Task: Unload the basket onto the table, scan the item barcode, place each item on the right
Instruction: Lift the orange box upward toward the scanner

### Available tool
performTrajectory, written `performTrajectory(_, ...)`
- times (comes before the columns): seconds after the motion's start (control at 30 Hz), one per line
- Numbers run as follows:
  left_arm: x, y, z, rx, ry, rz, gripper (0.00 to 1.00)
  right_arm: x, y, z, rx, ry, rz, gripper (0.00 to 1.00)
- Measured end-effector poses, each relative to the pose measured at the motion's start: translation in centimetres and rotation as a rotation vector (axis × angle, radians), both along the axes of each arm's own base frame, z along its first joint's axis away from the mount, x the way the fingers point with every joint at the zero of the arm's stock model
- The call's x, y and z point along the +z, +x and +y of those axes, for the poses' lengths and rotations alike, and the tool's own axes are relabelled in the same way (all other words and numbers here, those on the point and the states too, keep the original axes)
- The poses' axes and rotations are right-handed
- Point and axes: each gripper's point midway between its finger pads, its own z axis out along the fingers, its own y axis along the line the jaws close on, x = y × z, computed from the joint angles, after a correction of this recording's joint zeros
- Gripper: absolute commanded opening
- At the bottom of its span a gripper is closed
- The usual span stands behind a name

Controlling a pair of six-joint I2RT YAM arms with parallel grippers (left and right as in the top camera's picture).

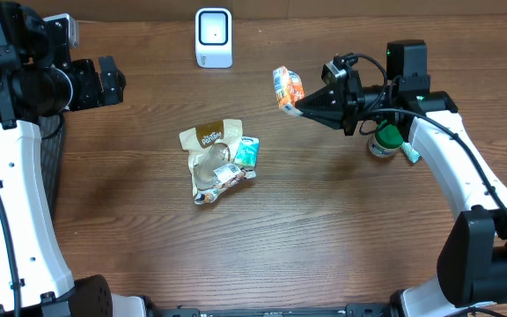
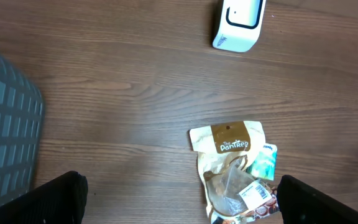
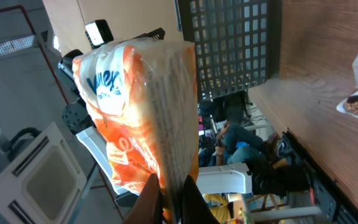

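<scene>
My right gripper (image 1: 301, 106) is shut on an orange and white tissue pack (image 1: 287, 89), held in the air right of the white barcode scanner (image 1: 213, 37). In the right wrist view the pack (image 3: 143, 106) fills the middle, pinched at its lower edge between my fingers (image 3: 153, 202). My left gripper (image 1: 114, 79) hangs open at the far left, holding nothing. In the left wrist view its gripper (image 2: 182, 199) spans table and snack packets, and the scanner (image 2: 238, 23) stands at the top.
A pile of snack packets (image 1: 217, 160) lies mid-table, seen also as packets (image 2: 236, 171) in the left wrist view. A green-capped bottle (image 1: 384, 141) stands under my right arm. A dark mesh basket (image 2: 8, 137) sits at the left edge.
</scene>
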Motion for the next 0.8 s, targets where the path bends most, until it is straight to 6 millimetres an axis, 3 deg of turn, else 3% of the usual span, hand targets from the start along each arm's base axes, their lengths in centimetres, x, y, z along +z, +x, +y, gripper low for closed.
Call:
performTrajectory(0.1, 0.0, 0.0, 0.0, 0.000, 0.000, 0.000, 1.00, -0.2, 0.3, 0.0, -0.015, -0.012, -0.045, 0.04)
performTrajectory(0.2, 0.0, 0.0, 0.0, 0.000, 0.000, 0.000, 1.00, -1.9, 0.9, 0.3, -0.068, -0.091, -0.051, 0.04)
performTrajectory(0.43, 0.0, 0.0, 0.0, 0.000, 0.000, 0.000, 1.00, -8.4, 1.3, 1.3, -0.174, -0.447, -0.065, 0.04)
performTrajectory(0.57, 0.0, 0.0, 0.0, 0.000, 0.000, 0.000, 1.00, -10.4, 1.2, 0.6, -0.197, -0.686, -0.059, 0.04)
performTrajectory(0.67, 0.0, 0.0, 0.0, 0.000, -0.001, 0.002, 0.99, -7.7, 3.0, 0.4, -0.214, -0.869, -0.165, 0.04)
performTrajectory(0.7, 0.0, 0.0, 0.0, 0.000, 0.000, 0.001, 1.00, -5.5, 4.5, 0.6, -0.230, -0.943, -0.244, 0.04)
performTrajectory(0.8, 0.0, -0.1, 0.0, 0.000, 0.000, 0.003, 1.00, -2.6, 7.4, 1.4, -0.267, -1.030, -0.396, 0.04)
